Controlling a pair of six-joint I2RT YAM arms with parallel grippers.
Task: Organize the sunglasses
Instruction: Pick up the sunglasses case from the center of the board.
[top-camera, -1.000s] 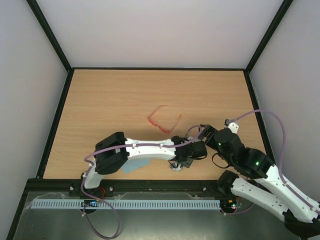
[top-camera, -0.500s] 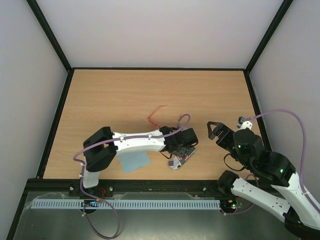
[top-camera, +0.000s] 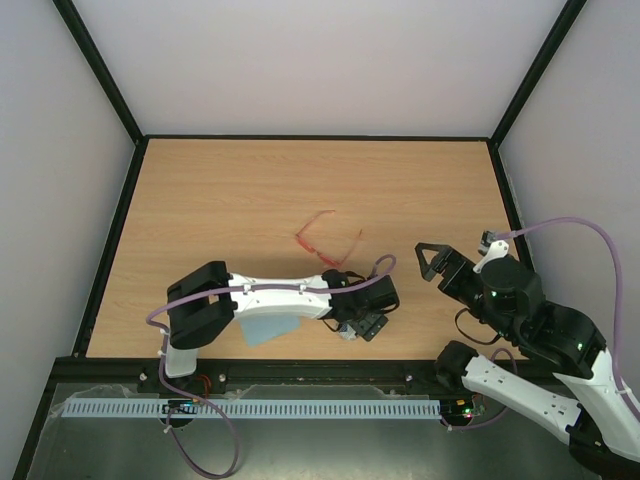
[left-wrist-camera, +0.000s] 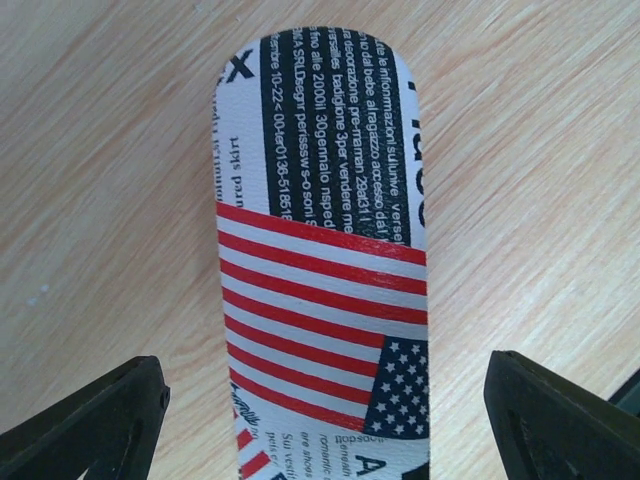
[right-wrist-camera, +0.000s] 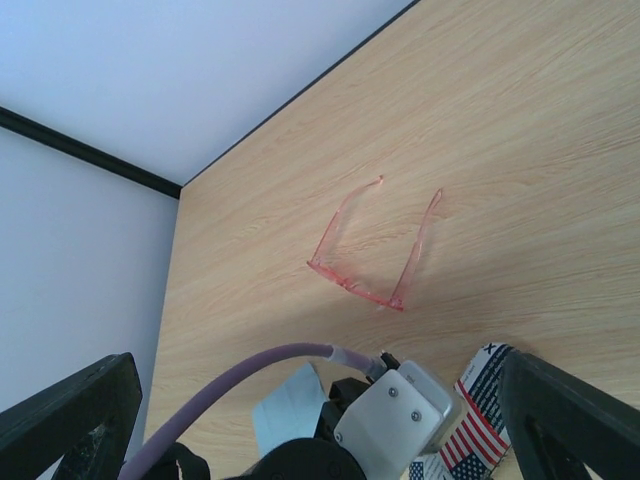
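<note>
The sunglasses (right-wrist-camera: 355, 285) lie on the bare table (top-camera: 220, 200), near its middle, with both temple arms unfolded and pointing away from the robot; nothing touches them. The left gripper (left-wrist-camera: 322, 385) hangs over the flag-patterned case (left-wrist-camera: 320, 250), which lies closer to the robot than the sunglasses. Its jaws stand wide on both sides of the case without touching it, so it holds nothing. The right gripper (top-camera: 422, 262) is also fully spread and empty, apart on the right side. The frame looks very thin and translucent, so I judge it to be very light, a little springy, and easy to bend or crack under a hard squeeze. The smooth plastic may also slide on the wood when pushed. The best place to hold seems to be the front bar near the nose bridge, or a corner where a temple arm joins, with gentle pressure; the far ends of the temple arms would probably flex and turn. A blue cloth (top-camera: 265, 325) lies partly under the left arm.
</note>
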